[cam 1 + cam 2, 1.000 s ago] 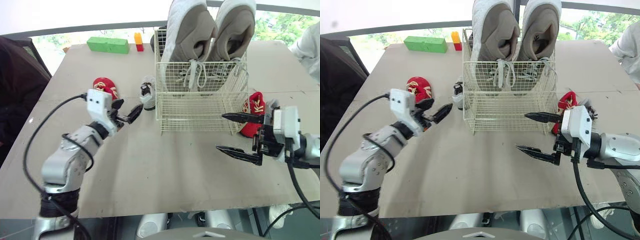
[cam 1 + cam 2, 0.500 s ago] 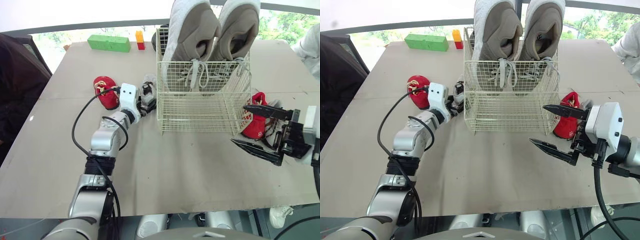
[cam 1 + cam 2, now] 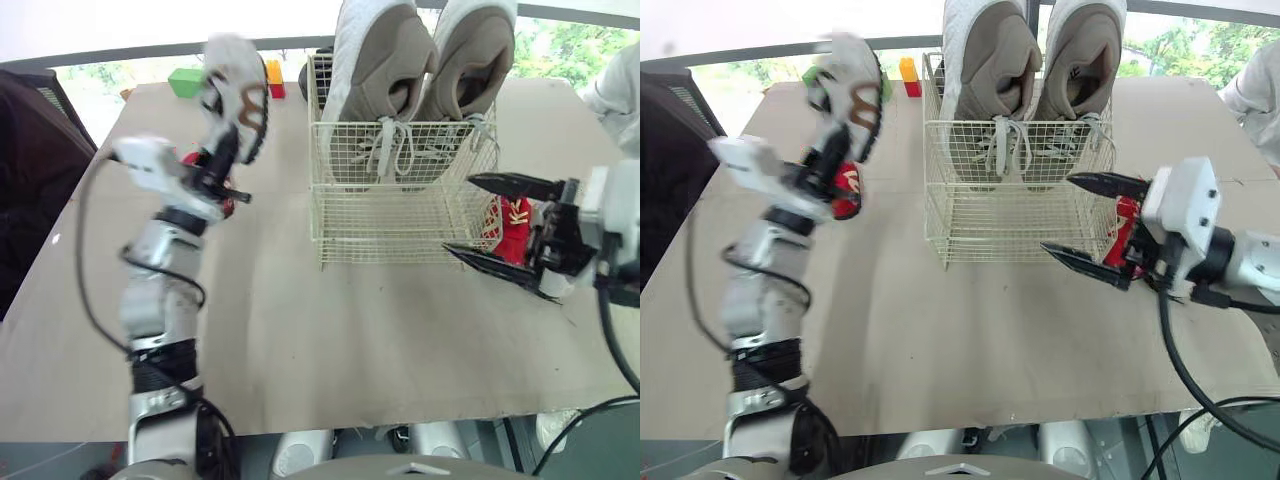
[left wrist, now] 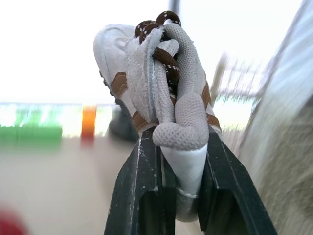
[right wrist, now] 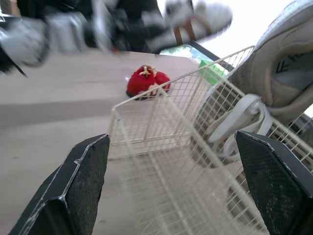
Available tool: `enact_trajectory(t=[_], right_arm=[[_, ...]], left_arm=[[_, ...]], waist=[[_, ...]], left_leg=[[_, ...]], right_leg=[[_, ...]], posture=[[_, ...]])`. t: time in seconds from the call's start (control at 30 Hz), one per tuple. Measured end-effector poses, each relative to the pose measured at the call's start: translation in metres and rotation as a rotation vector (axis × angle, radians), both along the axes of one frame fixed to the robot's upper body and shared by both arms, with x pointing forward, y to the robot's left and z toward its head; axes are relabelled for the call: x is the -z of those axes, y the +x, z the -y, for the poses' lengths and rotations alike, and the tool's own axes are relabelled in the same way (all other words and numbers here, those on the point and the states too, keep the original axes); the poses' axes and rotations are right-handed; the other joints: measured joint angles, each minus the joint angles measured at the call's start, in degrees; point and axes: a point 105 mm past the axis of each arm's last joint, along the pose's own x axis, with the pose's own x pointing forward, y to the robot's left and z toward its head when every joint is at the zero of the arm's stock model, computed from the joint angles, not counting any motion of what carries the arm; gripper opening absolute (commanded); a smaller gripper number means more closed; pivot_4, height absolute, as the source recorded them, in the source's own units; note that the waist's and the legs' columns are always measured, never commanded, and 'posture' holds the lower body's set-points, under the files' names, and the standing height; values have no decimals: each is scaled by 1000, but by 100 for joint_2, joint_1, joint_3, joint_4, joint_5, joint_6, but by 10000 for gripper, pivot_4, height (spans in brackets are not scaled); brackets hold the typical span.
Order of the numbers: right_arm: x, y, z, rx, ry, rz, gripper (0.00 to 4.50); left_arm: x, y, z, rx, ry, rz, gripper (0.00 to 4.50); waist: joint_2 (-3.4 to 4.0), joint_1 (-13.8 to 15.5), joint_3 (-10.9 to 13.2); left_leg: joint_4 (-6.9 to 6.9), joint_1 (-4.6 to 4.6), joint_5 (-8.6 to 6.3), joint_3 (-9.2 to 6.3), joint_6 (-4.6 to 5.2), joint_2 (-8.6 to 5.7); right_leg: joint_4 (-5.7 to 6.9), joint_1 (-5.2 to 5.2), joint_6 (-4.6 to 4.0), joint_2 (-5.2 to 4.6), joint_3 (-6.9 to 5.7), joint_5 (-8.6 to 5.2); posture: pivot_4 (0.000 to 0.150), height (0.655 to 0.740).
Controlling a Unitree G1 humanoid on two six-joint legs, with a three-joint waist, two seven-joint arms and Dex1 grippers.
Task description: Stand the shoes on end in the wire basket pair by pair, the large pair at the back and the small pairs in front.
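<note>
One shoe [image 4: 146, 73], apparently, in end effector [image 4: 180, 143]

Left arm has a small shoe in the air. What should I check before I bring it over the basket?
1. Grip: ok. The left tool is shut on the small grey shoe.
2. Back row: ok. The large pair stands on end at the back of the wire basket.
3. Front of the basket free: ok.
4. Right tool clear of the basket: not ok. It is open, close by the right front corner.
5. Shoe high enough to pass the rim: cannot tell.
6. Red pair waiting: ok. One red shoe lies left of the basket, another red shoe right of it.
</note>
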Motion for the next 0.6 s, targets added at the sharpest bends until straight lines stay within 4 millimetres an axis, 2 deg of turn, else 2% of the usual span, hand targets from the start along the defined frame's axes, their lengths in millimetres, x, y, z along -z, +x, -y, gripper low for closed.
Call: enact_trajectory(t=[0.07, 0.17, 0.27, 0.37, 0.47, 0.6], right_arm=[[-14, 10, -3, 1, -41, 25, 39497], [-39, 15, -5, -33, -71, 52, 39497], [-51, 20, -12, -64, -120, 30, 39497], [-53, 26, -21, -82, -189, -13, 39497], [-49, 41, -28, -56, -305, -64, 39497], [-40, 57, -43, -46, -422, -163, 39497]], left_arm=[[3, -17, 9, 108, 214, -4, 2337], [8, -35, 21, 287, 449, -16, 2337], [6, -47, 32, 456, 682, 52, 2337], [5, -44, 45, 540, 857, 155, 2337], [12, -34, 62, 610, 1039, 276, 2337], [16, -19, 81, 647, 1163, 432, 2337]], waist=[[7, -13, 4], [8, -15, 6], [13, -7, 8], [13, -18, 8], [15, -26, 10], [14, -41, 10]], left_leg=[[3, 0, 0, 5, 1, -3], [4, 3, 0, -2, 3, -1], [3, 0, 0, -5, 3, -1], [1, -4, 0, -3, 4, -1], [1, -10, 0, 1, 4, -1], [2, -27, 0, 4, 4, -1]], right_leg=[[1, 0, -2, -1, 3, 1], [-4, 7, -9, 1, -8, 3], [-7, 6, -9, 0, -14, 3], [-16, 7, -9, -1, -15, 4], [-20, 2, -10, 0, -14, 5], [-15, -20, -8, 4, -8, 6]], posture=[[1500, 7400], [1500, 7400], [1500, 7400], [1500, 7400], [1500, 7400], [1500, 7400]])
